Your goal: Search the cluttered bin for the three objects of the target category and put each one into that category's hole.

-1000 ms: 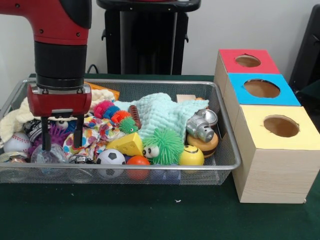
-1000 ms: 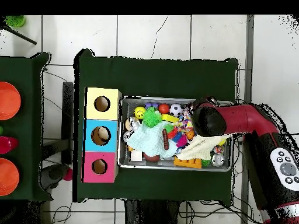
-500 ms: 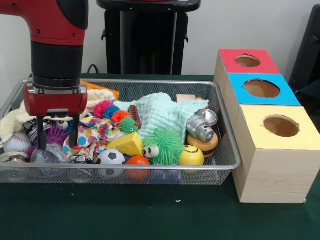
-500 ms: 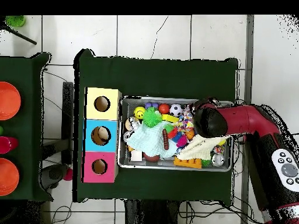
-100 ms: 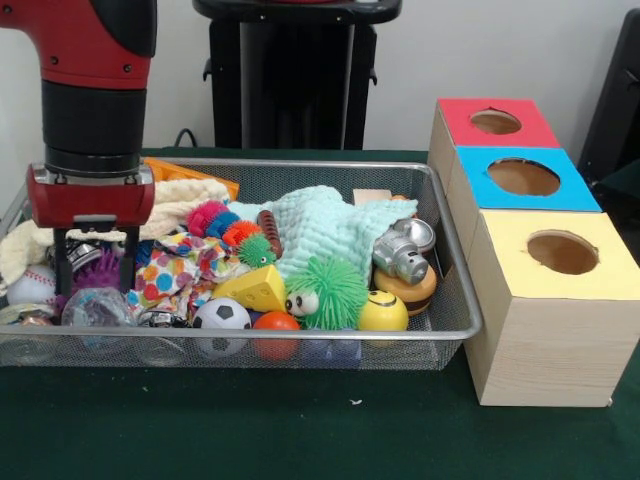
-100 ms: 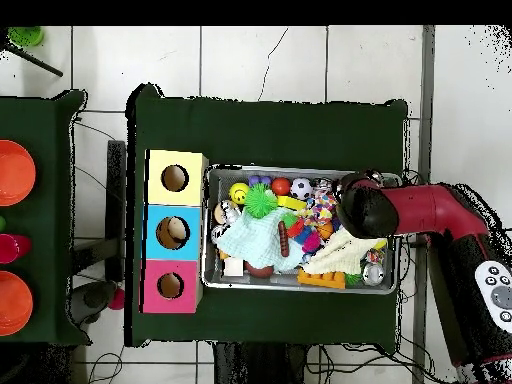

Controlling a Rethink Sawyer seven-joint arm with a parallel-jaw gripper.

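Observation:
My gripper (image 5: 95, 288) hangs open at the left end of the wire bin (image 5: 455, 285), its two fingers straddling a purple spiky ball (image 5: 96, 270) with nothing held. A baseball (image 5: 30, 285) lies just left of it and a clear ball (image 5: 95, 306) just in front. Along the front wall sit a soccer ball (image 5: 220, 318), an orange ball (image 5: 275, 325) and a yellow smiley ball (image 5: 382, 312). Three boxes with holes stand to the right: red (image 5: 495, 125), blue (image 5: 525, 178), yellow (image 5: 560, 255). In the overhead view the arm's wrist (image 6: 365, 205) hides the gripper.
The bin also holds a mint cloth (image 5: 320, 225), a green spiky ball with eyes (image 5: 335, 290), a cheese wedge (image 5: 255, 290), a silver toy (image 5: 400, 255), a dotted cloth (image 5: 175, 275) and a cream cloth (image 5: 180, 200). Orange bowls (image 6: 12, 172) stand on a side table.
The gripper has slid left along the bin in the front view, towards the bin's end wall, still open and at about the same height. Nothing in the bin has visibly moved.

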